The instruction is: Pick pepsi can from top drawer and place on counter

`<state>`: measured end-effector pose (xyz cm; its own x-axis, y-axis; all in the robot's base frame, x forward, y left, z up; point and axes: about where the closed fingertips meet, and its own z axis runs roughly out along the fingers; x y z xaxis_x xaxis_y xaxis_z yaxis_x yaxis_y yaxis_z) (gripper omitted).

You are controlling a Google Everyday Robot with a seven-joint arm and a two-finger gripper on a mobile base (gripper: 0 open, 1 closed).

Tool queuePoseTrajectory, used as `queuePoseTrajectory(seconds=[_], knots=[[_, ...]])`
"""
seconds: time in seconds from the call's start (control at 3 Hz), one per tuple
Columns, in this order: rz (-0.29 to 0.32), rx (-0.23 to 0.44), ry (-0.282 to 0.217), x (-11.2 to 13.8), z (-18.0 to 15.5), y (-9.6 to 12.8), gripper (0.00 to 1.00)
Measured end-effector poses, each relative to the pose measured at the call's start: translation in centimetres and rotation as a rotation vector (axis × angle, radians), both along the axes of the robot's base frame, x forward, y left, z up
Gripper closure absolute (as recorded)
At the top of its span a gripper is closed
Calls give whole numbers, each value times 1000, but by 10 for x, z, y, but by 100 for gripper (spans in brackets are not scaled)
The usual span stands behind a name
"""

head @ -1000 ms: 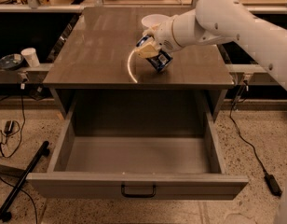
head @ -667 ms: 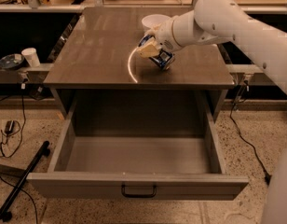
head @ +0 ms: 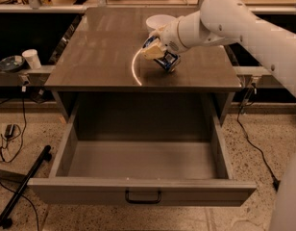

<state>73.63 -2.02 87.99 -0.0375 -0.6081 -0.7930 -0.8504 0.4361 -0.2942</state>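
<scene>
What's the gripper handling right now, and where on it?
The gripper is letting go of the tilted pepsi can at its upper end, over the counter.

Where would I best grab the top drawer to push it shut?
By the small dark pull handle, centred low on the front panel, coming straight in from the front: it is a horizontal bar, and the top drawer stands wide open. The gripper is at the pepsi can over the counter.
</scene>
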Motion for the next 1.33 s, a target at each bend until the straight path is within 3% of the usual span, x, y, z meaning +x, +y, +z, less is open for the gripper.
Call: queuePoseTrajectory(seconds=[1.0,1.33], knots=[[0,0,0,0,0,0,14],[0,0,0,0,0,0,0]])
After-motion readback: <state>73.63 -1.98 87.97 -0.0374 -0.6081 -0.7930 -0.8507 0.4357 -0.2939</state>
